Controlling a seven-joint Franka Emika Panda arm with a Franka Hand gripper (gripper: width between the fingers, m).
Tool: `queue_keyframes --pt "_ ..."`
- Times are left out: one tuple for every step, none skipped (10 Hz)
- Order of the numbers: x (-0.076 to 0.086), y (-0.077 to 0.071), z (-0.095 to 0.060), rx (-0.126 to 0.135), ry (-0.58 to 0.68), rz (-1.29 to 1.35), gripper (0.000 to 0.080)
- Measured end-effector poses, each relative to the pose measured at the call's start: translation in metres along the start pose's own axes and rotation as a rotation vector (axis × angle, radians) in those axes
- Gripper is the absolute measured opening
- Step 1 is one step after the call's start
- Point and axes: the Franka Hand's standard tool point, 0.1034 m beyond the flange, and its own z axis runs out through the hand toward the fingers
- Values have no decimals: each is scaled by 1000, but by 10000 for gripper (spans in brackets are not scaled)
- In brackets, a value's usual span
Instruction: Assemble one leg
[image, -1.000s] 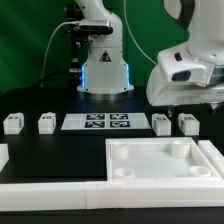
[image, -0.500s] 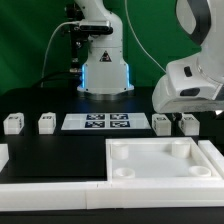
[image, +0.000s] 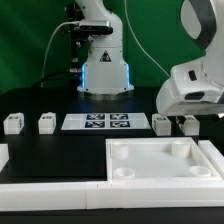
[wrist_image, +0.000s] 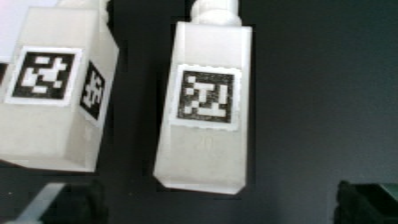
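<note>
So, the leg (wrist_image: 210, 100): we see a small white block, longer than it is wide, with a black-and-white square tag on its upward face and a narrower stub at one end.
Place: it lies flat on the black desk (image: 60, 150), just beside a second leg (wrist_image: 63, 85) but apart from it. In the exterior view two legs lie under the arm (image: 198, 88), and we cannot tell which of them is ours.
Long axis: it runs crosswise to the line between the gripper's fingertips, nearly parallel to the second leg. The stub end points away from the fingertips.
Gripper (wrist_image: 214, 202): its fingers (wrist_image: 365, 200) stand wide apart with nothing held, on either side of the leg's plain end.
Change: against a second ago, we find the arm lower and further toward the exterior view's right. The legs, the marker board (image: 98, 122) and the tray (image: 150, 180) lie as they did.
</note>
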Motion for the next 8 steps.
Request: queue_keyframes --pt "-1 3 5 2 -15 4 649" --pt "-1 1 12 -2 -36 0 649" --pt "0 -1 13 -4 -33 -3 649" --pt "-5 0 15 -9 -68 -3 649" --pt "-9 1 19 -17 -160 -3 649" --pt "-3 0 20 -17 -201 -4 649" --pt "1 0 20 -13 -180 -4 649" --pt "-1 0 21 -14 -183 -4 649"
